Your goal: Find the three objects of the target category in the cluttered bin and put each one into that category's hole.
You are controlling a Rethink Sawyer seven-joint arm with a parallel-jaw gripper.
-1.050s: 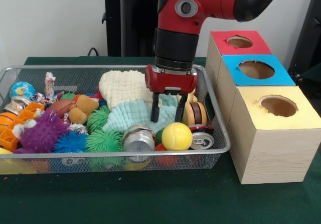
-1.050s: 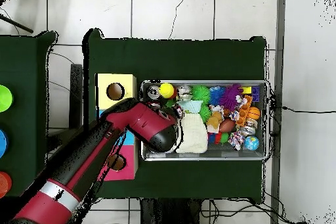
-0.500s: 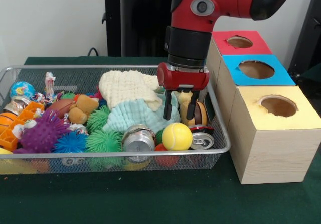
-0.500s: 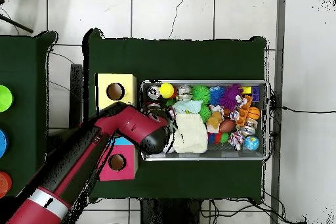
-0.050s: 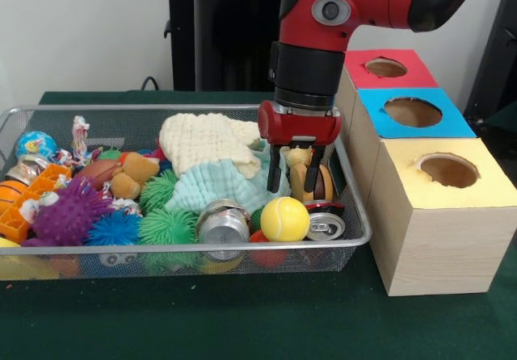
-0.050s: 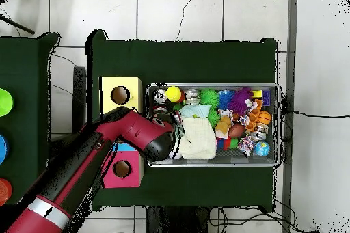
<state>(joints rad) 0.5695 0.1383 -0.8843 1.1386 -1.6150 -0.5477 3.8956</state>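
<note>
My gripper hangs open over the right end of the wire bin. Its two dark fingers straddle the top of a tan and brown striped toy without closing on it. Just in front lie a yellow ball and two silver cans. A cream cloth and a mint cloth fill the bin's middle. From overhead the arm's head covers the gripper at the bin's left end.
Spiky balls in green, purple and blue, a plush bear and a globe ball crowd the bin's left. Red, blue and yellow hole boxes stand right of it.
The gripper has shifted right, from above the mint cloth to the striped toy at the bin's right end. It stayed open; the last half second brought only a small move.
</note>
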